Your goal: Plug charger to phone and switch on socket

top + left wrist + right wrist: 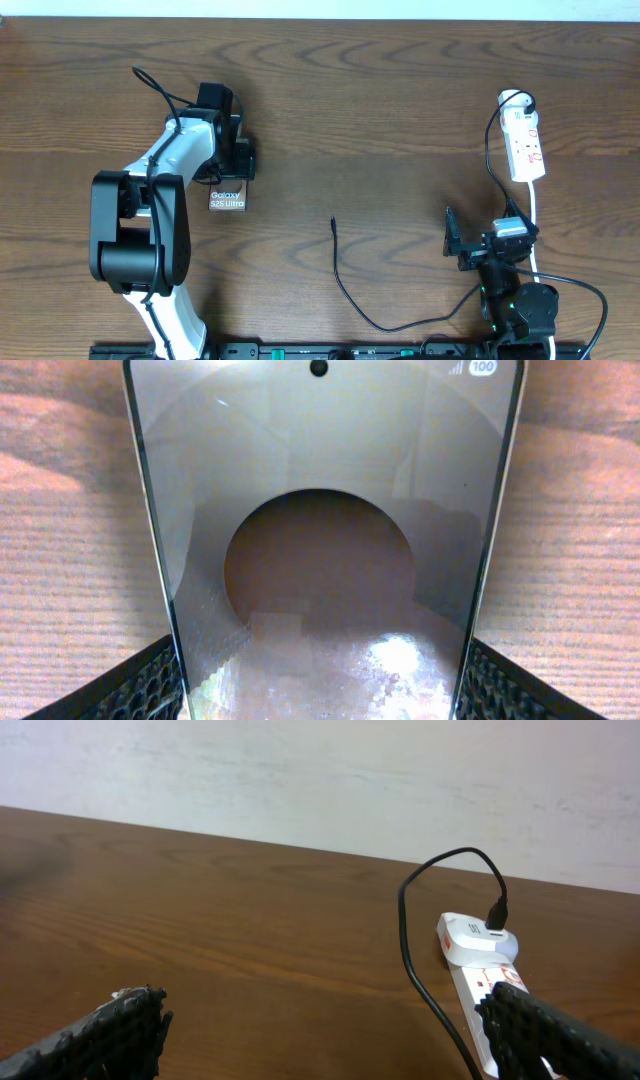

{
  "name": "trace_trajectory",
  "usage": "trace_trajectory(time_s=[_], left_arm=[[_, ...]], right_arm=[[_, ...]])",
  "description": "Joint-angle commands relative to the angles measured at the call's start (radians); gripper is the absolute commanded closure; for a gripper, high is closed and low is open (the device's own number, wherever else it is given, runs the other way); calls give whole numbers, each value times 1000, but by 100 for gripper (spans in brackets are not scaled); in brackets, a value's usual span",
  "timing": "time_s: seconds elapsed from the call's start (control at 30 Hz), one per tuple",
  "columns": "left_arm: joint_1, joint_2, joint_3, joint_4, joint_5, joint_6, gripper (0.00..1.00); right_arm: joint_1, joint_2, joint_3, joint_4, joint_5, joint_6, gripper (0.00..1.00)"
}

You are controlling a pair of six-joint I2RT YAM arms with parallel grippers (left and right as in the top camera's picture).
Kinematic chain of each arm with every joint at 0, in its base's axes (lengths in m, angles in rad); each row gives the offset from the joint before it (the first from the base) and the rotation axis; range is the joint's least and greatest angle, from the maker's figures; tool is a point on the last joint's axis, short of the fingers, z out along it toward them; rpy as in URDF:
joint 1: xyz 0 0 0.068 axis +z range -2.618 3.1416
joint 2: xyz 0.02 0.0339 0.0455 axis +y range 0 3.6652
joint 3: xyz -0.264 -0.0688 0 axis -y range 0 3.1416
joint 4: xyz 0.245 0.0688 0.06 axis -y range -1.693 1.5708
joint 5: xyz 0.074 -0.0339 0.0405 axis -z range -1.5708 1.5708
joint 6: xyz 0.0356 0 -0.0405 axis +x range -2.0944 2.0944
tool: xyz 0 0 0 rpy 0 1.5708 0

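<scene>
Left claw (229, 183) is clamping the phone (227, 199) by its long edges over the left part of the counter (400, 90), with the Galaxy lettering showing to the overhead camera. In the wrist view the glass is filling the middle of the frame, and the fingers (150, 685) are pressing in on both sides. Right claw (458, 243) is hanging wide apart with nothing in it, low on the right, near the power strip (527, 145). The charger cable (342, 280) is lying loose on the wood, its plug tip (333, 220) sitting mid-counter, well apart from the phone. Its other end is going into the white adapter (475, 935) on the strip.
</scene>
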Motion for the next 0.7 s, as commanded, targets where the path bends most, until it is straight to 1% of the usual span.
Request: trace_trajectory(time_s=[0.0,0.53,0.67], left_arm=[[-6,-21,9,-24,-3,-2,93],[-6,-166,13,-46,0,-2,92],[-6,-184,13,-64,92,-2,93]], right_arm=[[2,-6,-1,-5,8,-13,1],[2,-6,-1,-5,8,-13,1],[2,-6,-1,-5,8,-13,1]])
